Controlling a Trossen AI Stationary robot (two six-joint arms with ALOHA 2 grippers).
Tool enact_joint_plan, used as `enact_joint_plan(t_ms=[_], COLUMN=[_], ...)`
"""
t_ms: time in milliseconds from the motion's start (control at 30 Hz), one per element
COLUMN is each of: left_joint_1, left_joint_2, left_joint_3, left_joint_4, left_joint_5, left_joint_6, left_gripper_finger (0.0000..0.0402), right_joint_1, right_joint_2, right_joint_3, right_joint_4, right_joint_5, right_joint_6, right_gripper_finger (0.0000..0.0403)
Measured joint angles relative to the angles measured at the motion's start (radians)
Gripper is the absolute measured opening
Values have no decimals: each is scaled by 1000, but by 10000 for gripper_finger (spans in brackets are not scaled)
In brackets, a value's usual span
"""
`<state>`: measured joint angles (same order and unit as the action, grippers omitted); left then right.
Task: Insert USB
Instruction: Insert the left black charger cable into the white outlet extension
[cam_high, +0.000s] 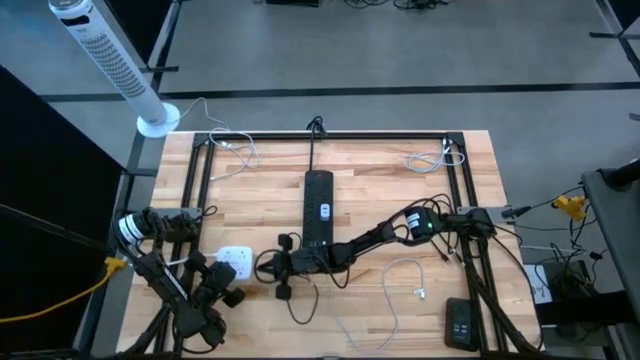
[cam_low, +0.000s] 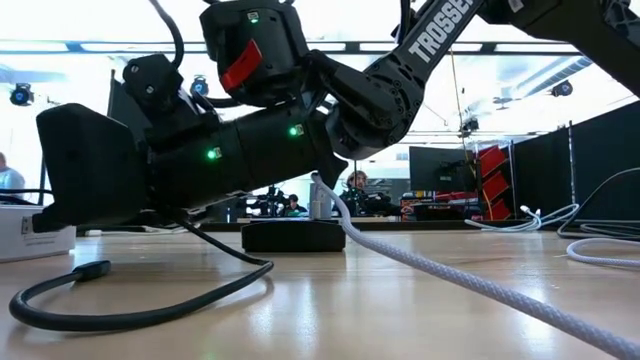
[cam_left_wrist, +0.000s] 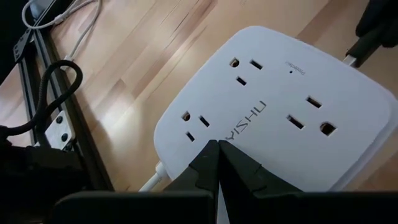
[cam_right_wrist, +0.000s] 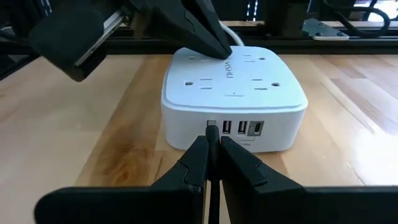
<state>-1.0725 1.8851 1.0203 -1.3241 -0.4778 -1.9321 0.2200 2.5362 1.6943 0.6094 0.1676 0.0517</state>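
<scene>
A white power hub lies flat on the wooden table, with a row of USB ports on the side facing my right gripper. That gripper is shut on a USB plug, whose tip stands at the leftmost port. In the high view the hub is at the near left, between my right gripper and my left gripper. My left gripper is shut, with its tips on the hub's top. The plug's black cable trails across the table. My left gripper presses its shut fingertips down on the hub's top face, near the edge far from the ports, slanting down from the table's near left. The hub lies flat on the table. My right gripper pinches the USB plug between its two fingertips, coming nearly level from the table's right. The plug points along the fingers at the hub's leftmost port. How far in its tip sits, I cannot tell.
A black power strip lies lengthwise in the table's middle, its black cord running off the table's far edge. Black frame rails border the table. A loose white cable and a black device lie at the near right.
</scene>
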Motion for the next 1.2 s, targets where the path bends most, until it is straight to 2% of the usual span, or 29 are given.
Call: enact_joint_plan(t_ms=[567,900,1200], left_joint_1=[-1,0,0], left_joint_2=[34,148,168], left_joint_3=[0,0,-2], left_joint_4=[55,-35,-51], left_joint_5=[-117,-143,-164], left_joint_6=[-6,3,13], left_gripper_finger=[0,0,0], right_joint_1=[5,1,-3], right_joint_2=[32,35,35], right_joint_3=[1,28,46], right_joint_4=[41,32,13], right_joint_5=[-10,-24,-27], right_joint_6=[6,0,18], right_gripper_finger=[16,16,16])
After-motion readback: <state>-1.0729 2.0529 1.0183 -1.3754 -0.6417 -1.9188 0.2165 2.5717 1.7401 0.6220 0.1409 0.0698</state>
